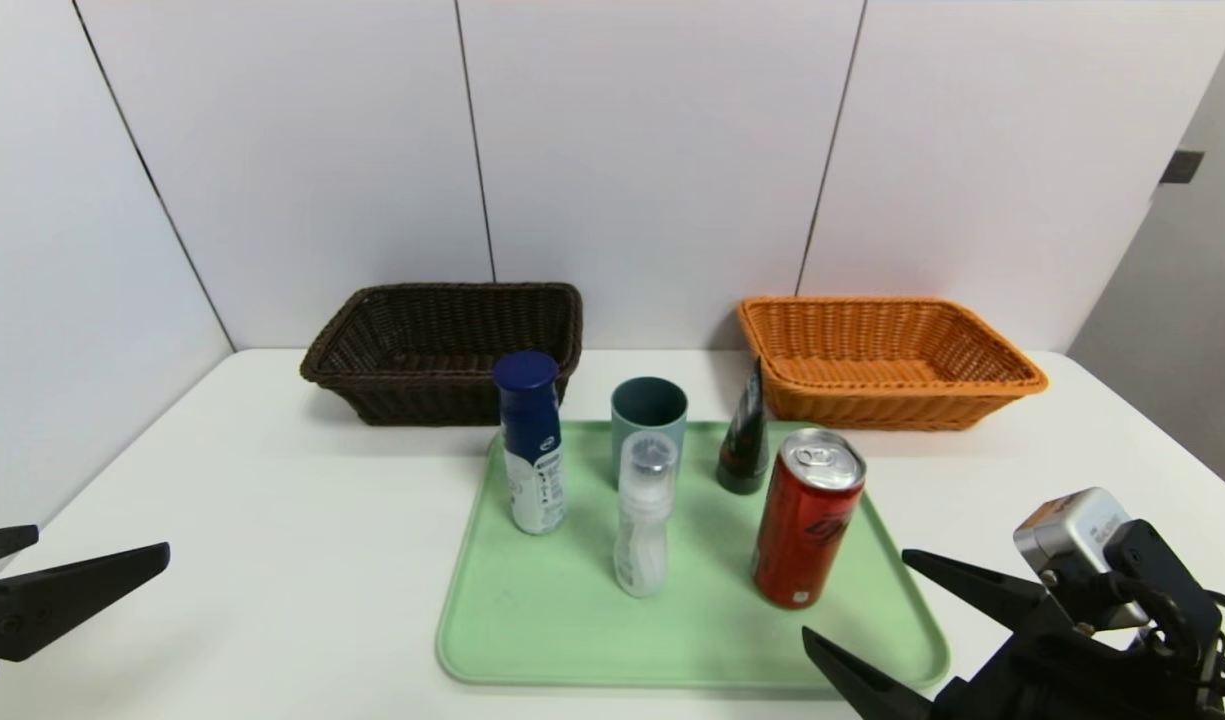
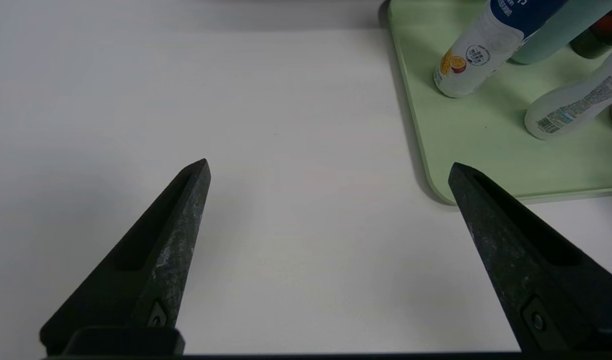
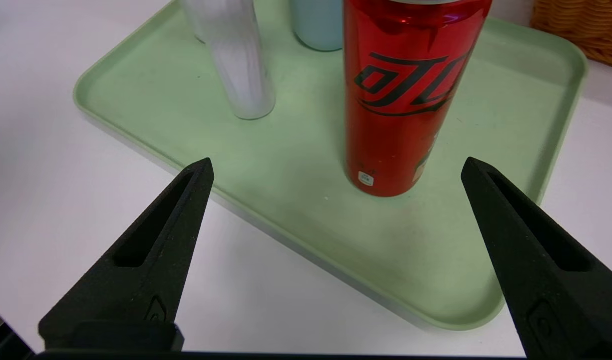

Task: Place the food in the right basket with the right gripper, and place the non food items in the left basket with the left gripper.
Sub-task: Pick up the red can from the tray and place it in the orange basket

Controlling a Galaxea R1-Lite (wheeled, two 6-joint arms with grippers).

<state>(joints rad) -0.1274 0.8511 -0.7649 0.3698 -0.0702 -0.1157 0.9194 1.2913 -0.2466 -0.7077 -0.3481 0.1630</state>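
Note:
On the green tray stand the food, a red can and a blue-capped white bottle, and the non food items, a clear bottle, a teal cup and a dark tube. The dark brown left basket and the orange right basket sit behind, both empty. My right gripper hangs open at the tray's near right corner, facing the can a short way off. My left gripper is open over bare table left of the tray.
The white table is bounded by white wall panels behind and on the left. The tube stands close in front of the orange basket's near left corner. The clear bottle stands just left of the can.

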